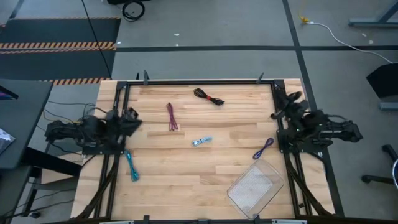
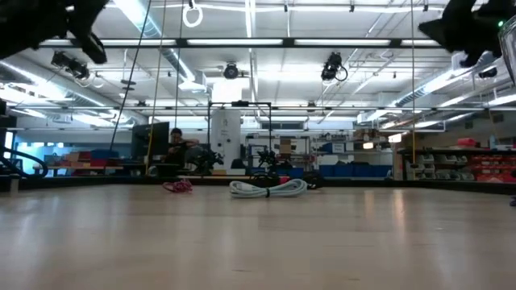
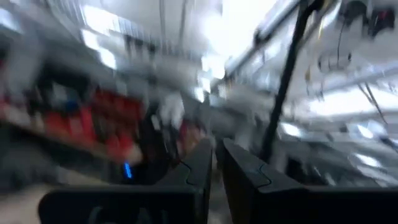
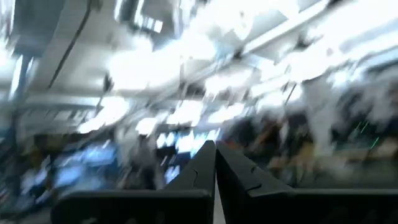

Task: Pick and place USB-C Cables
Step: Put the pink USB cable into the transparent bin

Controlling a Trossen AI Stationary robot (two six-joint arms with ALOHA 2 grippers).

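Both pincers are narrowed and empty, the left pincer [image 1: 132,118] beside the maroon cable [image 1: 171,117], the right pincer [image 1: 287,102] raised near the right edge of the tabletop.

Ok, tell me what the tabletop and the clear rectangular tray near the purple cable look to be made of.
The pale plank tabletop looks like wood, probably butcher-block: narrow glued strips with visible grain and a light satin sheen. The clear rectangular tray looks like thin transparent plastic: the wood shows through it, and its edges catch whitish glare. The thin purple cable beside it seems to have a smooth sheath, though its material is too small to judge.
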